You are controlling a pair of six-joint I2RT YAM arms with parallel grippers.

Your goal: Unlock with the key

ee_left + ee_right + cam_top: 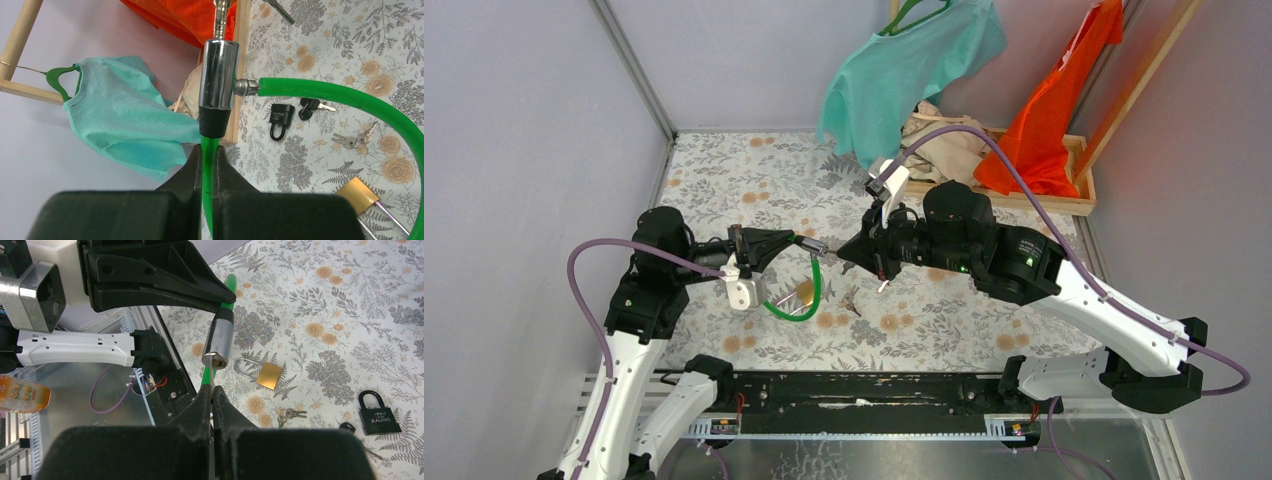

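Left hand grips green cable tight below lock cylinder, lower centre. Right hand pinches key, tip at cylinder keyhole.

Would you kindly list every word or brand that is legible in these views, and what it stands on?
"KAIJING", as best it reads: on the black padlock.
On the brass padlock: nothing legible.
On the orange object at the right wrist view's left edge: marks too blurred.
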